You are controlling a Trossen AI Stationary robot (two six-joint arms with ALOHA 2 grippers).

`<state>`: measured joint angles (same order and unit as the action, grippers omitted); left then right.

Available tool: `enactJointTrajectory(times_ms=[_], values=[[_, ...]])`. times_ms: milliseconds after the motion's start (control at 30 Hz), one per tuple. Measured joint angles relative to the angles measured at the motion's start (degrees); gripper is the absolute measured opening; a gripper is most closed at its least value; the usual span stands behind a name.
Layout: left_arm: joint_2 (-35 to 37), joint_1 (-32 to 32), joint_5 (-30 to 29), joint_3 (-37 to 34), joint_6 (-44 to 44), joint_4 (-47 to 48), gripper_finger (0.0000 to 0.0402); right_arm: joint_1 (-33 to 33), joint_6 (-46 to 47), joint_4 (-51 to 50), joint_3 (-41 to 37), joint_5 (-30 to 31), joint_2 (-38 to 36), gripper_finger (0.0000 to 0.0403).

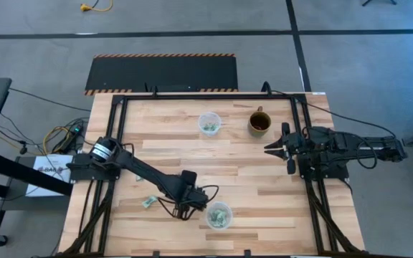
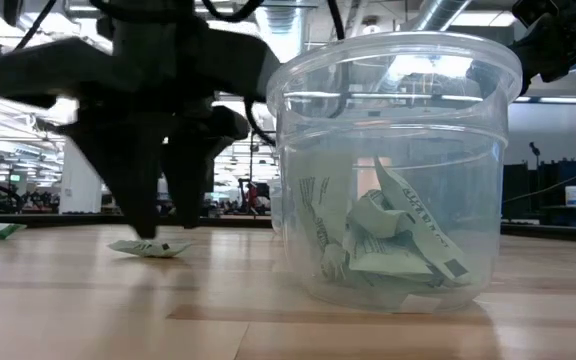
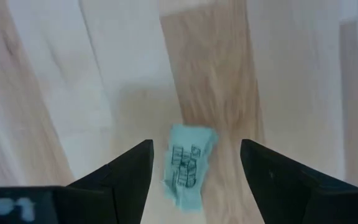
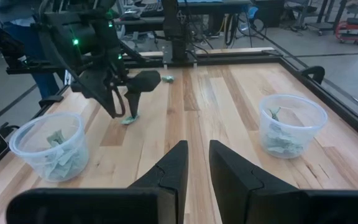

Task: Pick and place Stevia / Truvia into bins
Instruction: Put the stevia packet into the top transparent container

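Packet [image 3: 186, 167] lies flat on the table [image 1: 264, 201], lower centre of the high view, between the spread fingers of the left gripper [image 1: 190, 209]; nothing gripped. Near cup [image 1: 219, 216] just right of it holds crumpled packets. Second packet [image 1: 148, 202] lies further left. Far cup [image 1: 209, 123] sits upper centre. Right gripper [image 1: 272, 148], fingers narrowly apart and empty, hangs at right, near the mug [image 1: 259, 122].

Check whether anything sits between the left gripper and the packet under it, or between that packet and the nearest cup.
Nothing visible does. The left gripper is open, its fingers either side of the packet lying flat on the table. The nearest cup stands close by, with only bare wood between.
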<state>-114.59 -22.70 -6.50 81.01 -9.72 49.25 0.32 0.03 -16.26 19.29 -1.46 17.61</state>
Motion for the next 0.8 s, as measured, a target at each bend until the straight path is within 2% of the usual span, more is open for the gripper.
enactJointTrajectory(times_ms=[333, 700, 800], values=[[-2.0, 0.2, 0.1, -0.2, 0.5, 2.8, 0.0233, 0.0, 0.0, -0.1, 0.0, 0.0, 0.0, 0.0059], [-3.0, 2.1, 3.7, -0.1, 0.2, 2.1, 0.0232, 0.0, 0.0, -0.6, 0.0, 0.0, 0.0, 0.0059], [-3.2, 2.8, 5.7, -0.1, 0.1, 1.9, 0.0218, 0.0, 0.0, -1.0, 0.0, 0.0, 0.0, 0.0059]])
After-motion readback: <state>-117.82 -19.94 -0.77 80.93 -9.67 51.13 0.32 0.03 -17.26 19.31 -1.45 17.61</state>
